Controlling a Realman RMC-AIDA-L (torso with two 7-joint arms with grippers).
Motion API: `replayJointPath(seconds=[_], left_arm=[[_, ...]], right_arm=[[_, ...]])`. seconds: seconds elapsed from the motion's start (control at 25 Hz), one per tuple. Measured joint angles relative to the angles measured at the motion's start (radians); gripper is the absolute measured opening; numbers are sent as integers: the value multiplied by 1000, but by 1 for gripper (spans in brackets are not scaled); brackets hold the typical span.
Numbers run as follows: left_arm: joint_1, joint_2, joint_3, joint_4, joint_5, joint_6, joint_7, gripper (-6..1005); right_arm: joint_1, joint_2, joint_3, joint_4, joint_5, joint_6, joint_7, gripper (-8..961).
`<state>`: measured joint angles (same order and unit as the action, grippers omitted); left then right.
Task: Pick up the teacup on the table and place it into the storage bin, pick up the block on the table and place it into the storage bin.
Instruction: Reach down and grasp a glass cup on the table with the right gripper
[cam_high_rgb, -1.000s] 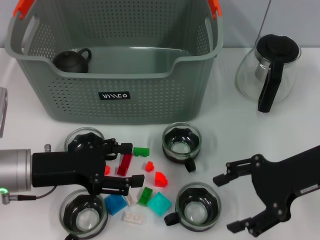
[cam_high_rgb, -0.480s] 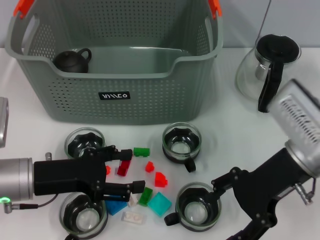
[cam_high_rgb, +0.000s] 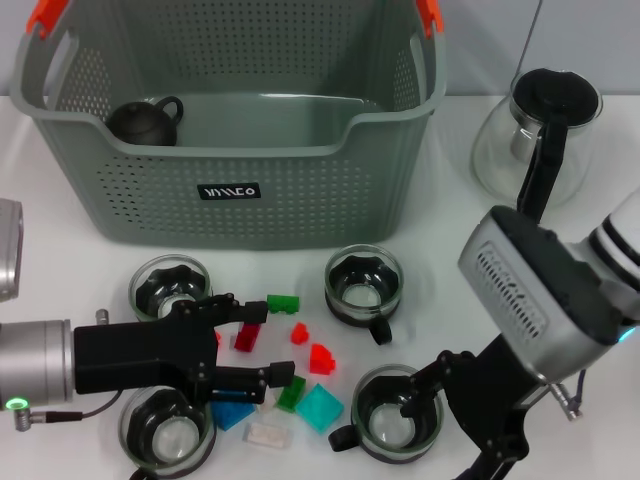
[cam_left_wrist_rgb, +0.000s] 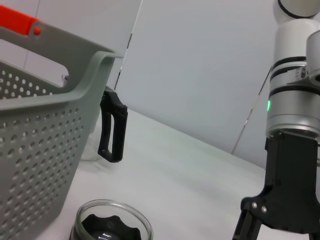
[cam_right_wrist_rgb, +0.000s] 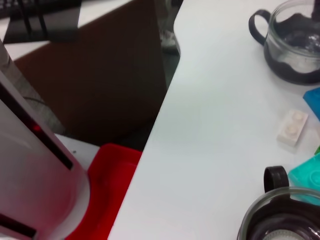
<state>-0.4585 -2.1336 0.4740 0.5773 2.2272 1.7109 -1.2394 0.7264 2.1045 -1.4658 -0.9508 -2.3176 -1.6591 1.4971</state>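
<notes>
Several glass teacups stand in front of the storage bin (cam_high_rgb: 300, 190): one (cam_high_rgb: 363, 283) at the middle, one (cam_high_rgb: 170, 283) at the left, one (cam_high_rgb: 167, 438) at the front left and one (cam_high_rgb: 397, 408) at the front middle. Small blocks lie between them. My left gripper (cam_high_rgb: 262, 342) is open low over the blocks, with a dark red block (cam_high_rgb: 250, 335) below its fingers. My right gripper (cam_high_rgb: 440, 435) is open at the right side of the front middle teacup (cam_right_wrist_rgb: 280, 215), one fingertip over its rim. A dark teapot (cam_high_rgb: 143, 120) sits inside the bin.
A glass jug (cam_high_rgb: 535, 140) with a black handle stands at the back right. Green (cam_high_rgb: 283, 302), red (cam_high_rgb: 320, 357), teal (cam_high_rgb: 318, 407), blue (cam_high_rgb: 232, 412) and white (cam_high_rgb: 266, 434) blocks are scattered at the front. The table's front edge (cam_right_wrist_rgb: 155, 125) is close in front of the cups.
My right arm has swung in from the right and turned, bringing its gripper up against the front middle teacup. My left gripper has edged slightly to the right over the blocks.
</notes>
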Motion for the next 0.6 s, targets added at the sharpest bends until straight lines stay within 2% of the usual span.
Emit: replayJointPath(seconds=[0.6], left_arm=[[12,-3,-3,-11,-4,-13,20,934]], right_arm=[[-11,5,-223,-88,5,108,76,848]])
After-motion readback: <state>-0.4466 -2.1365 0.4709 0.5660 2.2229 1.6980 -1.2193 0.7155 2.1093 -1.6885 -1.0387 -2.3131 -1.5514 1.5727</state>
